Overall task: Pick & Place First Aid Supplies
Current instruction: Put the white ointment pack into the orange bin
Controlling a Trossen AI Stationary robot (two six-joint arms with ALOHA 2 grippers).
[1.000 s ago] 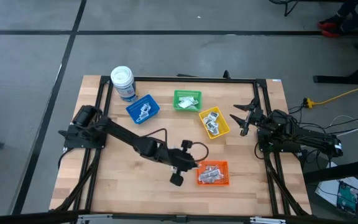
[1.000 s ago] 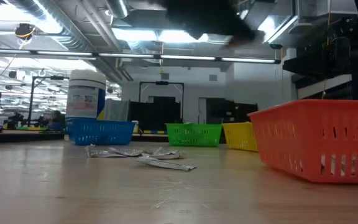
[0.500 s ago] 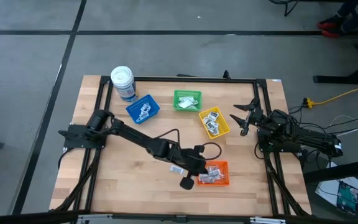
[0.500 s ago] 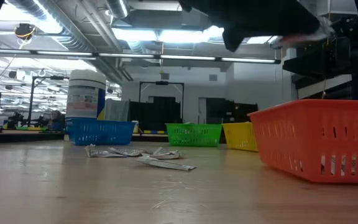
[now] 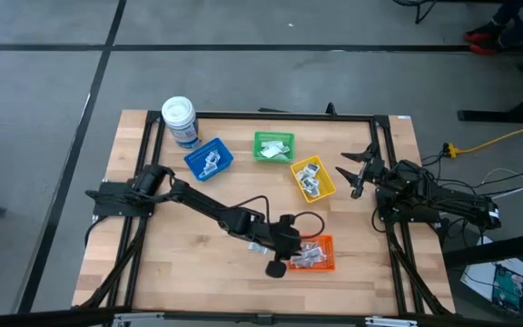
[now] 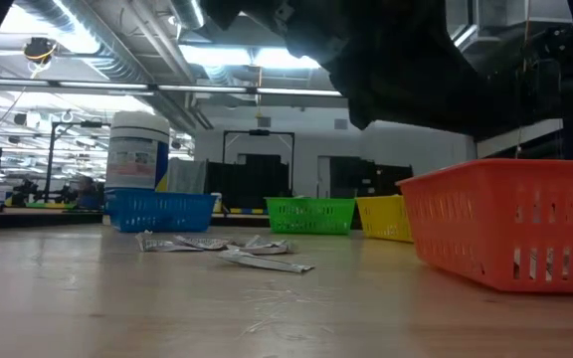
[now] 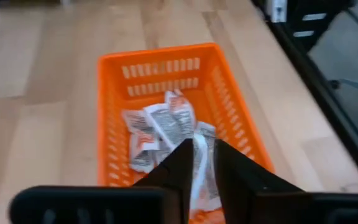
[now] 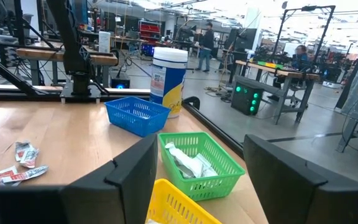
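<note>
Landmark: orange bin point(image 5: 314, 253), on the desk point(image 5: 171, 272) near its front edge; all places below are given relative to it.
Left pincer point(image 7: 197, 163): directly above the orange bin, at the rim facing the desk's middle. A pale packet point(image 7: 199, 167) sits between the two dark fingers point(image 7: 174, 168), which stand only narrowly apart. Whether the packet is gripped or already let go cannot be told.
Left arm point(image 5: 202, 207): reaches across the desk from its left side to the orange bin.
Bin contents: a heap of crumpled white and grey packets point(image 7: 157, 127) lies on the floor of the orange bin.
Loose packets point(image 6: 225, 250): a few lie flat on the bare desk, on the side of the orange bin towards the desk's middle, short of the blue bin.
Right pincer point(image 5: 359, 170): well apart from the orange bin, towards the desk's back right; fingers spread wide, nothing between them.
Yellow bin point(image 5: 313, 179): behind the orange bin, packets inside.
Green bin point(image 5: 273, 146): farther back than the yellow one, packets inside.
Blue bin point(image 5: 209, 160): back and left of the orange bin, packets inside.
Jar point(image 5: 180, 121): white lid, blue label, upright, beyond the blue bin at the back left corner.
</note>
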